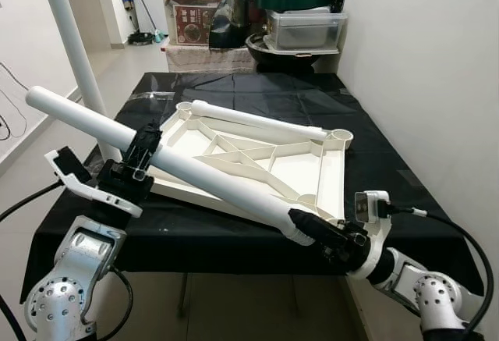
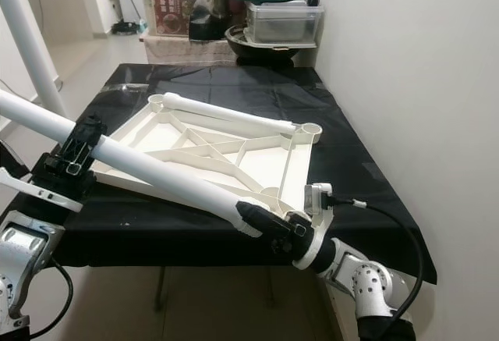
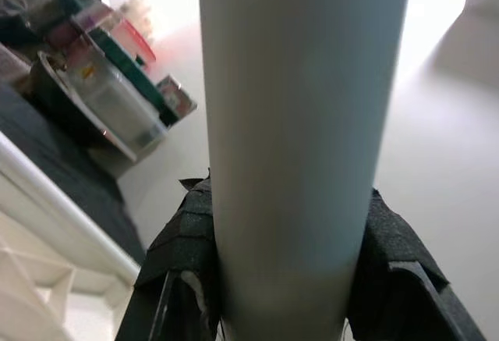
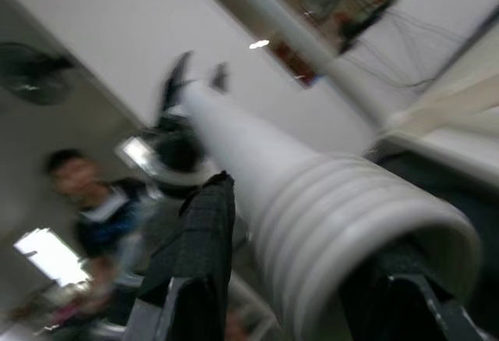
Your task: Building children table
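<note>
i hold a long white table leg (image 1: 195,171), a smooth round plastic tube, slanted across the near edge of the table. my left gripper (image 1: 136,158) is clamped round its middle, the black padded fingers (image 3: 175,239) pressed flat against the curved sides. my right gripper (image 1: 323,236) is closed on the lower end, where the smooth tube turns into a band of ridged rings; in the right wrist view one dark finger is inside that ribbed, hollow end (image 4: 366,216) and the other outside. the upper end of the leg rises past my left arm and out beyond the table's left edge.

under the leg lies the white tabletop (image 1: 300,161), upside down, a squarish plastic panel with raised ribs forming triangles and a round socket at each visible corner. the ridged end of my leg is just beside the near right corner socket. a second white leg (image 1: 261,121) lies along the panel's far edge. a third white tube (image 1: 78,56) stands upright off the table's left side.

all this rests on a glossy, creased black sheet (image 1: 374,134) covering the table. beyond it are stacked plastic storage boxes (image 1: 304,29). a blurred person (image 4: 97,200) appears in the right wrist view.
</note>
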You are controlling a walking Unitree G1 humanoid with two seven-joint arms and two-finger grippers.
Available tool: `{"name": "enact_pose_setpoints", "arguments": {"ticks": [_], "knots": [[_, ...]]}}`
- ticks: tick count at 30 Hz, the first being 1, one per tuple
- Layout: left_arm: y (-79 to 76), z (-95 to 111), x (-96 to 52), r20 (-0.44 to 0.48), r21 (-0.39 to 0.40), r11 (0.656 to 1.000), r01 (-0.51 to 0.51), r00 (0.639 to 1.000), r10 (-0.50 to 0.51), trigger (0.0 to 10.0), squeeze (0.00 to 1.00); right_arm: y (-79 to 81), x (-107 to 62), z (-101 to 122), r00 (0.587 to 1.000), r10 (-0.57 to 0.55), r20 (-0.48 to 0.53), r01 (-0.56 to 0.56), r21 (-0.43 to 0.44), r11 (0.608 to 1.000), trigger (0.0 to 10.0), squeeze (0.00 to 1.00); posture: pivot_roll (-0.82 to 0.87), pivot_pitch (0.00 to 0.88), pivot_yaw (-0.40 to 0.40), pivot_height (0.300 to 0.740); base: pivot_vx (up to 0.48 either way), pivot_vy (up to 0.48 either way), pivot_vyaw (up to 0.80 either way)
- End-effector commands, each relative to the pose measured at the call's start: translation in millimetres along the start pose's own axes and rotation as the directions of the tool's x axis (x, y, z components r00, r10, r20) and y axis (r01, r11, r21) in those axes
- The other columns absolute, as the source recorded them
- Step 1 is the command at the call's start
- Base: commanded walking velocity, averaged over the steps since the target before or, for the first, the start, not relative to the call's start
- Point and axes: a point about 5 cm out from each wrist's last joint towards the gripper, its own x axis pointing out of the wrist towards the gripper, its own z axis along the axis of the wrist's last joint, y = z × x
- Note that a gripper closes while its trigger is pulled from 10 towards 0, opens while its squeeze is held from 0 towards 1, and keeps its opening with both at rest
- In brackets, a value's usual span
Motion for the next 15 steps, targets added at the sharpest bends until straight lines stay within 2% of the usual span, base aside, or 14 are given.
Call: {"name": "enact_pose_setpoints", "arguments": {"ticks": [1,2,3,4,5,8,10,13,15], "knots": [[-0.4,-4,1.0,-0.036,0.012,1.0,0.011,0.999,-0.011,10.0,0.0,-7.5,-8.9,15,0.994,-0.101,0.04,0.104,-0.081,0.991,10.0,0.0,0.08,0.0,-0.041,0.74,0.0,0.0,0.0],[-1.1,-5,1.6,-0.065,0.031,0.999,0.022,0.998,-0.02,10.0,0.0,-17.1,-13.7,27,0.977,-0.2,0.069,0.208,-0.133,0.969,10.0,0.0,0.08,0.0,-0.041,0.74,0.0,0.0,0.0],[-1.1,-5,1.6,-0.065,0.031,0.999,0.022,0.998,-0.02,10.0,0.0,-17.1,-13.7,27,0.977,-0.2,0.069,0.208,-0.133,0.969,10.0,0.0,0.08,0.0,-0.041,0.74,0.0,0.0,0.0],[-2.2,-6,3.1,-0.086,0.047,0.998,0.034,0.996,-0.029,10.0,0.0,-25.5,-18.5,41,0.948,-0.296,0.114,0.314,-0.188,0.931,10.0,0.0,0.08,0.0,-0.042,0.74,0.0,0.0,0.0],[-3.5,-4,6.0,-0.091,0.058,0.997,0.043,0.995,-0.038,10.0,0.0,-29.3,-20.9,53,0.926,-0.349,0.143,0.373,-0.214,0.903,10.0,0.0,0.07,0.0,-0.043,0.74,0.0,0.0,0.0],[-4.4,-2,8.4,-0.089,0.07,0.996,0.05,0.995,-0.043,10.0,0.0,-28.8,-21.2,59,0.923,-0.354,0.152,0.381,-0.226,0.897,10.0,0.0,0.07,0.0,-0.043,0.74,0.0,0.0,0.0],[-4.7,4,12.5,-0.09,0.102,0.993,0.056,0.995,-0.046,10.0,0.0,-20.8,-17.2,65,0.944,-0.297,0.141,0.325,-0.262,0.909,10.0,0.0,0.08,0.0,-0.045,0.74,0.0,0.0,0.0],[-4.5,6,14.2,-0.096,0.13,0.99,0.057,0.994,-0.044,10.0,0.0,-18.7,-8.5,72,0.935,-0.308,0.173,0.348,-0.291,0.891,10.0,0.0,0.07,0.0,-0.04,0.74,0.0,0.0,0.0],[-4.5,6,16.0,-0.106,0.149,0.987,0.059,0.993,-0.043,10.0,0.0,-10.6,3.9,68,0.963,-0.232,0.141,0.265,-0.314,0.911,10.0,0.0,0.07,0.0,-0.039,0.74,0.0,0.0,0.0]]}}
